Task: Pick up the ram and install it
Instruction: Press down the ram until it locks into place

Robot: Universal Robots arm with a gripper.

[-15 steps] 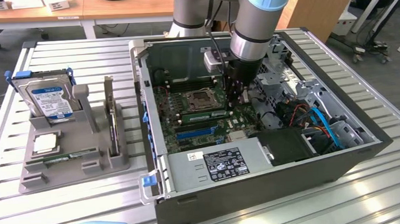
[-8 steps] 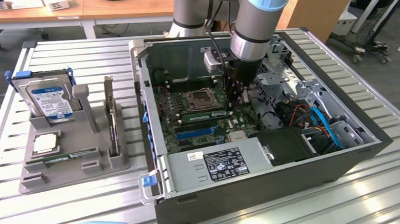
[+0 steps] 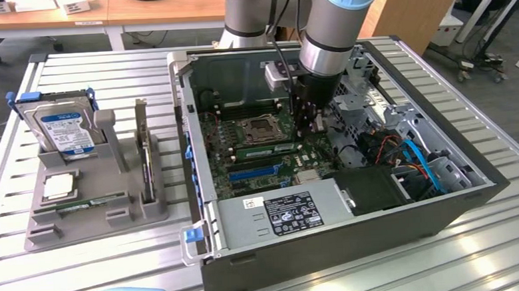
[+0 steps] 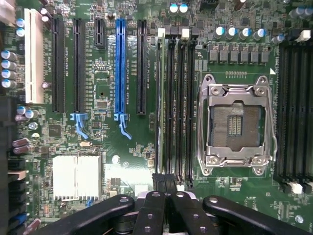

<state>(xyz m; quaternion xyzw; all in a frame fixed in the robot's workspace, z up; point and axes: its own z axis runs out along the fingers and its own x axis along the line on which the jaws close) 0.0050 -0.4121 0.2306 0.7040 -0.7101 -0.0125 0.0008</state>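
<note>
The ram (image 4: 160,98) is a thin green stick seen edge-on, standing in the memory slot nearest the blue expansion slot, beside the CPU socket (image 4: 234,125). In the exterior view the ram (image 3: 259,148) is a green strip on the motherboard just in front of the socket. My gripper (image 4: 164,182) is shut, its black fingertips together over one end of that stick and slot. I cannot tell whether they press on it. Inside the open computer case, the gripper (image 3: 314,128) hangs down at the strip's end toward the exterior view's right.
The case wall (image 3: 336,248) and power supply (image 3: 281,214) surround the board, with cables (image 3: 416,160) to the exterior view's right. A grey holder (image 3: 94,214) on the slatted table carries a hard drive (image 3: 63,126), a processor chip (image 3: 59,186) and another green stick (image 3: 87,204).
</note>
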